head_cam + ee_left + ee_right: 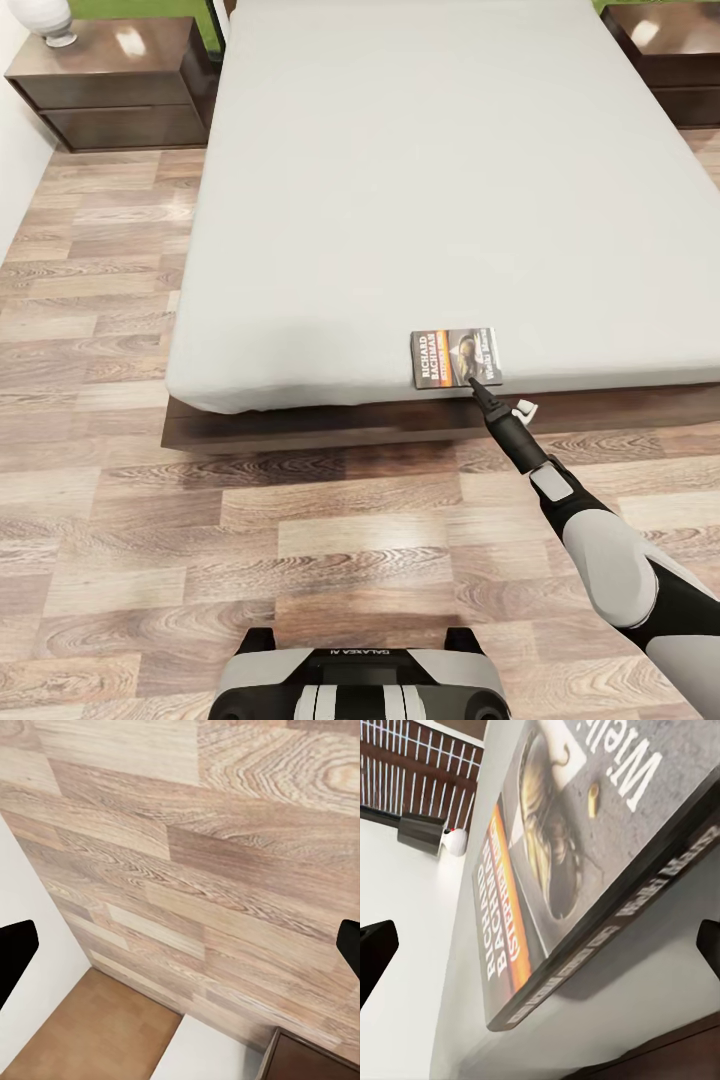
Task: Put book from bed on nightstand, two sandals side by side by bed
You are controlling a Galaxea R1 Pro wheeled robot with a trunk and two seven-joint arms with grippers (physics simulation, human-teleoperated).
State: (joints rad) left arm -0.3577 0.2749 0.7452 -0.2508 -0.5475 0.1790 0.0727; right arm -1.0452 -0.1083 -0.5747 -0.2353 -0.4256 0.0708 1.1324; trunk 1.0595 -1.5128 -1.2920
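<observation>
The book (456, 356) lies flat near the foot edge of the bed's pale mattress (400, 180), dark cover up with an orange band and white lettering. My right gripper (479, 384) reaches in from the lower right, its tip at the book's near edge. In the right wrist view the book (562, 862) is very close, and the right gripper (544, 949) is open, with a dark fingertip on each side of the book and nothing held. My left gripper (182, 945) is open over the wood-plank floor (225, 832). The sandals are out of view.
One dark nightstand (110, 85) stands at the bed's far left with a white rounded object (45, 20) on it, another nightstand (670, 60) at the far right. The dark bed frame (300, 425) juts out below the mattress. Plank floor (150, 560) spreads before my base (360, 680).
</observation>
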